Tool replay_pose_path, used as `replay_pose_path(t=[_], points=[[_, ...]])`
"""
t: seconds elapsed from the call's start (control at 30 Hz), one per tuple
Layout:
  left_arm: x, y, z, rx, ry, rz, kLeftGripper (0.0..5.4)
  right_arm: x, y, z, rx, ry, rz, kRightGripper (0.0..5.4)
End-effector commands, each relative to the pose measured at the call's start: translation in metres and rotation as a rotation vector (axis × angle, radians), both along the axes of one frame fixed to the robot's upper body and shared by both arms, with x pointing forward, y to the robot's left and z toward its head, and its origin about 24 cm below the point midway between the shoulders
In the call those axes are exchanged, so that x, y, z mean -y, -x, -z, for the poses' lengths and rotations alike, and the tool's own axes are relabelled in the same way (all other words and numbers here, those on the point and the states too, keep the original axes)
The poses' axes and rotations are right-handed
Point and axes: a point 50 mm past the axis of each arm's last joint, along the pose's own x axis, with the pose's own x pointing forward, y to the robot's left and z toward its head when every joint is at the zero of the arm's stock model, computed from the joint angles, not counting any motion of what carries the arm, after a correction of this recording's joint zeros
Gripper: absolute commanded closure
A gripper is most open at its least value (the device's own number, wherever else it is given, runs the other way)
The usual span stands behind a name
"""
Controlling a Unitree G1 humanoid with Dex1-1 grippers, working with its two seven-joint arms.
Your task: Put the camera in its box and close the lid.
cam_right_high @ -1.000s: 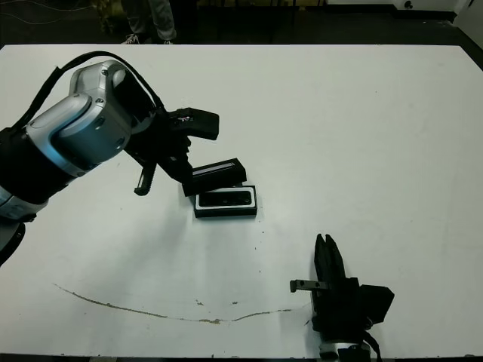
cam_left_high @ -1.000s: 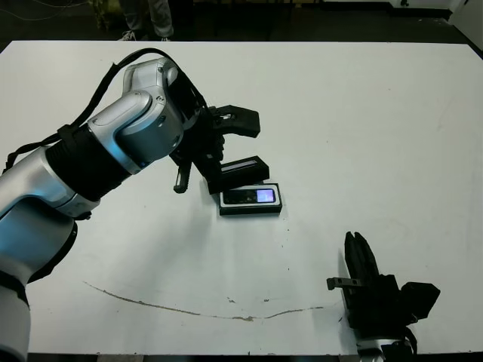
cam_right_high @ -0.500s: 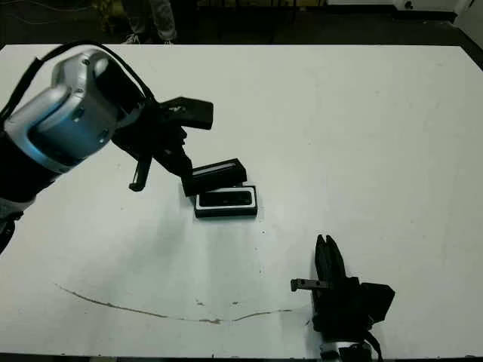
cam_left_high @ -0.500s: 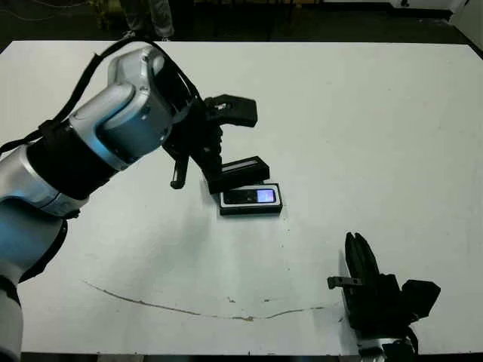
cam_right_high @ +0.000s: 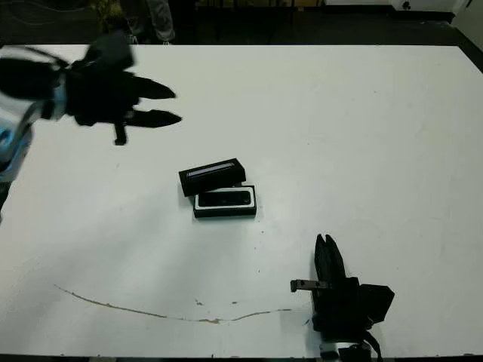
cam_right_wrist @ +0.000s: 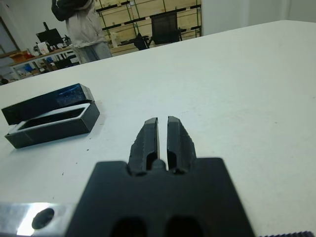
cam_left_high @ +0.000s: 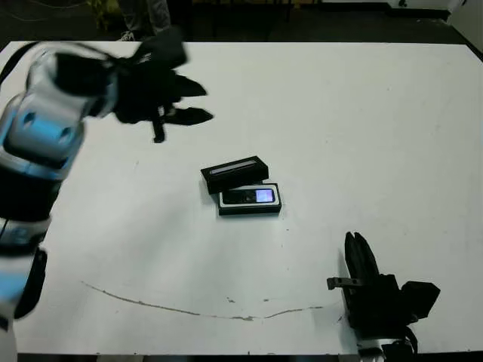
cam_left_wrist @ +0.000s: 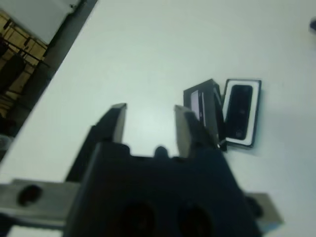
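Left eye view puts the box (cam_left_high: 250,200) near the middle of the white tabletop (cam_left_high: 362,121), with the camera (cam_left_high: 251,197) already lying flat inside it, bluish screen up. The lid (cam_left_high: 235,171) sits just beside the box at its twelve o'clock edge, touching or nearly so. It seems to lean on that edge, though the wrist pictures are too soft to be sure. Box and lid both run their long axes roughly from nine to three o'clock, the lid skewed a little so its three o'clock end sits farther back.

As I judge it, the step left is setting the lid over the box. From the lid, the left tool (cam_left_high: 195,101) lies toward ten o'clock, raised above the tabletop and well apart, its two fingers spread with a clear gap and nothing between them. The right tool (cam_left_high: 361,253) rests low toward four or five o'clock from the box, fingers pressed almost together and empty. Neither is close, and the right looks no farther off than the left. The left one's spread fingers suit a grip across the lid's short width, and it would come down from the lid's far side, opposite the box.
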Motion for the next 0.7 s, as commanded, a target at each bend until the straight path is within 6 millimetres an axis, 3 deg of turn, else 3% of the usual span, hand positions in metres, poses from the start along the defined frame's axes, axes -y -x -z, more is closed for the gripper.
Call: replay_pose_path(t=[0.03, 0.33, 0.7], points=[[-0.019, 0.006, 0.026, -0.043, 0.071, -0.046, 2.11, 0.005, 0.005, 0.012, -0.065, -0.003, -0.002, 5.4], [-0.032, 0.021, 0.077, -0.265, 0.229, -0.005, 0.01, 0.006, 0.004, 0.011, -0.066, -0.003, -0.011, 5.4], [-0.031, 0.016, 0.11, -0.47, 0.442, 0.073, 0.01, 0.005, 0.003, 0.011, -0.072, -0.002, -0.008, 5.4]])
